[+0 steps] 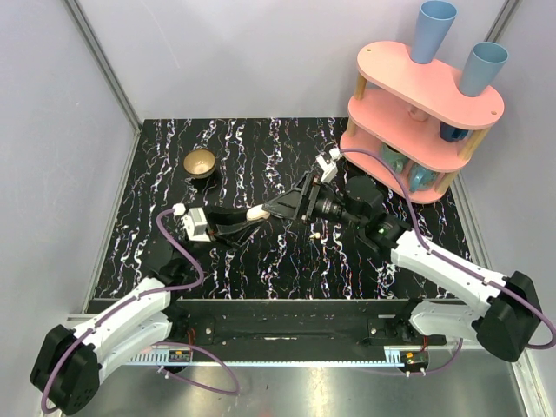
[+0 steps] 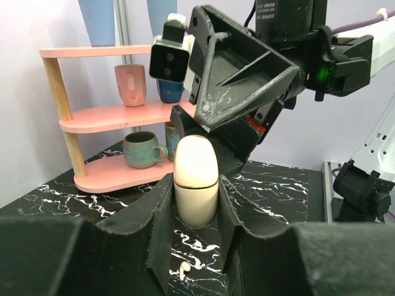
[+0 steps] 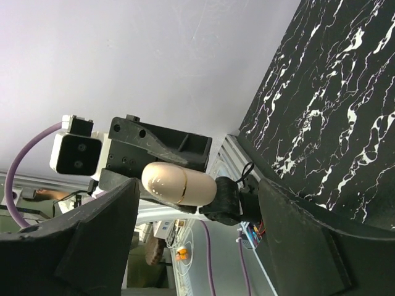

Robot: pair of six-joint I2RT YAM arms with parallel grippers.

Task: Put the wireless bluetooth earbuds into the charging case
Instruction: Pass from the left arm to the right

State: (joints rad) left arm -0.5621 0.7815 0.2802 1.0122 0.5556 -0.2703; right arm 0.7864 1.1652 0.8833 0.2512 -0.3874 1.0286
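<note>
My left gripper is shut on a cream capsule-shaped charging case and holds it off the tabletop. In the left wrist view the case stands upright between my fingers, with its lid closed along a gold seam. One tiny cream earbud lies on the marble below it. My right gripper is wide open and faces the case's end without touching it. In the right wrist view the case sits ahead between the spread fingers. A tiny pale item, maybe an earbud, lies under the right wrist.
A small brass-coloured bowl sits at the back left of the black marbled table. A pink three-tier shelf with blue cups and mugs stands at the back right. Grey walls close off both sides.
</note>
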